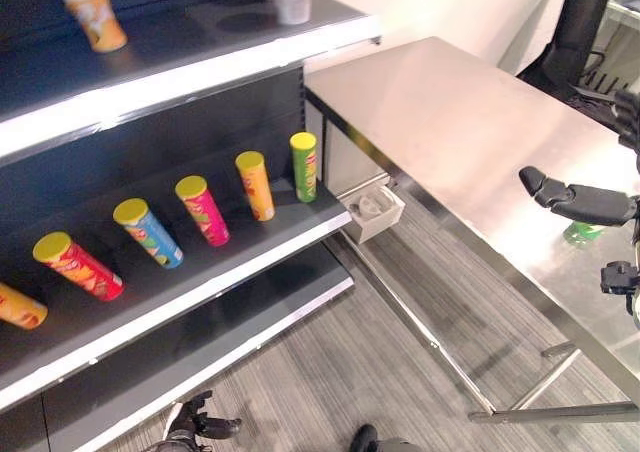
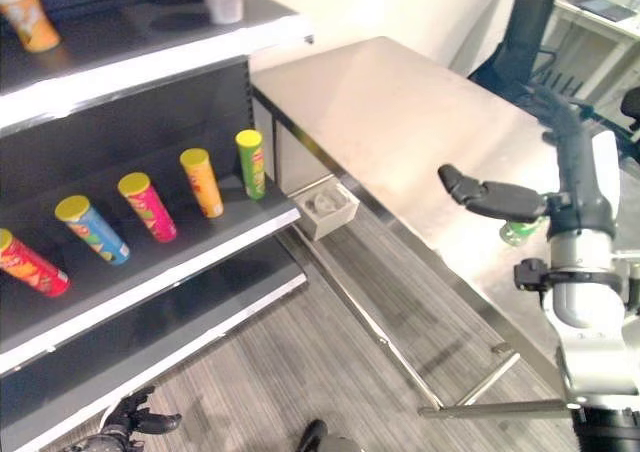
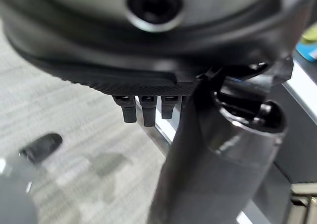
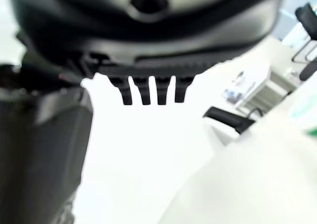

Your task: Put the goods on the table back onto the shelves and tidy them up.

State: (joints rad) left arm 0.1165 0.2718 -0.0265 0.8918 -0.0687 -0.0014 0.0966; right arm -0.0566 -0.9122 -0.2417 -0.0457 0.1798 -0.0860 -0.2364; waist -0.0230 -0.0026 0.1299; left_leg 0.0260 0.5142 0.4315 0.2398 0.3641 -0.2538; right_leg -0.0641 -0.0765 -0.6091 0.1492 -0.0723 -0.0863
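My right hand (image 2: pixel 492 198) is hovering over the table's (image 1: pixel 440 122) near edge, fingers straight and spread, holding nothing. A green item (image 2: pixel 520 232) is lying on the table just beyond it; the right eye view is showing it more fully. My left hand (image 1: pixel 195 422) is hanging low by the shelf (image 1: pixel 200 292), fingers spread open, empty. Canisters (image 1: pixel 255 184) are standing in a row on the middle shelf.

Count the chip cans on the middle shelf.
6, in a row left to right: orange cut by the frame edge, red, blue, pink, orange, green. More may sit beyond the left edge.
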